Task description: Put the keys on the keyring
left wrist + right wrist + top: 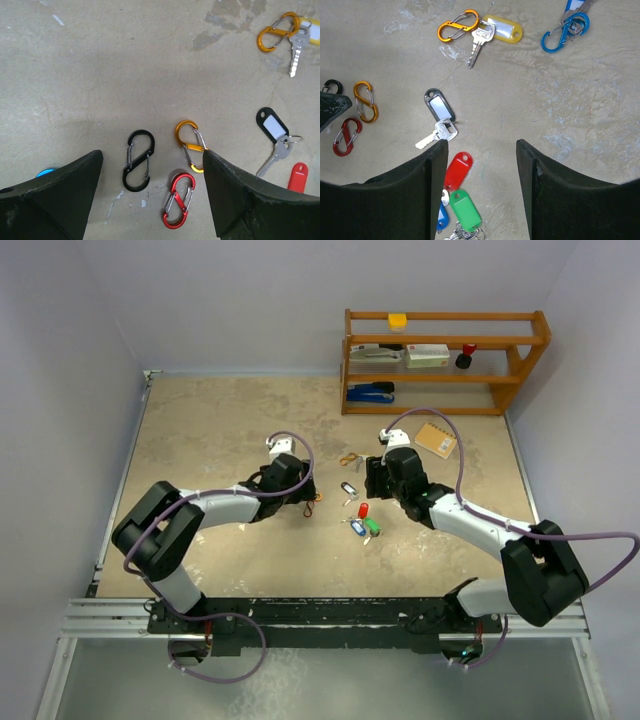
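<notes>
Loose keys lie between my grippers: a black-and-white tagged key (439,106) (272,126) (349,488), a red tag (457,170) (363,510), a green tag (466,209) and a blue tag (441,218). A yellow-tagged key (501,29) hangs on an orange S-shaped keyring clip (457,25) (276,33). Another blue-tagged key sits at a blue clip (565,33). Under my open left gripper (152,165) (300,490) lie empty black (138,160), orange (189,144) and red (179,200) clips. My right gripper (481,145) (376,478) is open over bare table beside the red tag.
A wooden shelf (445,360) with a stapler, boxes and small items stands at the back right. A tan notepad (436,439) lies in front of it, close behind the right arm. The left gripper's finger (330,107) shows at the right wrist view's left edge.
</notes>
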{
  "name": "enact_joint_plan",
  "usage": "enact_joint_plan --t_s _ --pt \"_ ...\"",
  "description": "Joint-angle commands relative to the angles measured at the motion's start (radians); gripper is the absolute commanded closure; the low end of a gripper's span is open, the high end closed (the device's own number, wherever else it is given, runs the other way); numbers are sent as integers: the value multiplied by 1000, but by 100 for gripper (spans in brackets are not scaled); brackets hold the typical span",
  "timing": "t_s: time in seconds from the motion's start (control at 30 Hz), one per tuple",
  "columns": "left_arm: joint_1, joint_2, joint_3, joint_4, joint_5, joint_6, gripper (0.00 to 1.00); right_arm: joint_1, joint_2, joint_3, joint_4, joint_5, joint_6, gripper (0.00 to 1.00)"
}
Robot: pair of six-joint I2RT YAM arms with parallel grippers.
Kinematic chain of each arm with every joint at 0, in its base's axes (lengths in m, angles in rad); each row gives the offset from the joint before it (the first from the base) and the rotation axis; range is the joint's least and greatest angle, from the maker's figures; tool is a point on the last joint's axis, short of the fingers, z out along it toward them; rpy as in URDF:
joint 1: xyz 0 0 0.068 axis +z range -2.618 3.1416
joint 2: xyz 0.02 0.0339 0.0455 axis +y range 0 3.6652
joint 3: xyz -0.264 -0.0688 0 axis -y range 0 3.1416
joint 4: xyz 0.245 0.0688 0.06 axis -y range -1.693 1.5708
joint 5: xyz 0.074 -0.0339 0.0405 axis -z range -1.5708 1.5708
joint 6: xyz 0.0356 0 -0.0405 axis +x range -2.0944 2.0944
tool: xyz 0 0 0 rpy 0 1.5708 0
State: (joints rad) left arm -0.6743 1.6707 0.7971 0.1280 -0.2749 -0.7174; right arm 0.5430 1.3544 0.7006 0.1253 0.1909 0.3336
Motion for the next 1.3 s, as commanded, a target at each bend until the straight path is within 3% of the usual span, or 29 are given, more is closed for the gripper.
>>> enact_joint_plan --t_s 0.0,0.6,1.27 --pt "5 -35 -1 -96 -53 34 23 5 -15 9 19 8 6 40" --pt "5 17 -9 -88 -28 81 44 5 -21 4 17 10 5 40" --pt "-42 63 21 -121 -117 138 49 5 -23 -6 18 15 9 40"
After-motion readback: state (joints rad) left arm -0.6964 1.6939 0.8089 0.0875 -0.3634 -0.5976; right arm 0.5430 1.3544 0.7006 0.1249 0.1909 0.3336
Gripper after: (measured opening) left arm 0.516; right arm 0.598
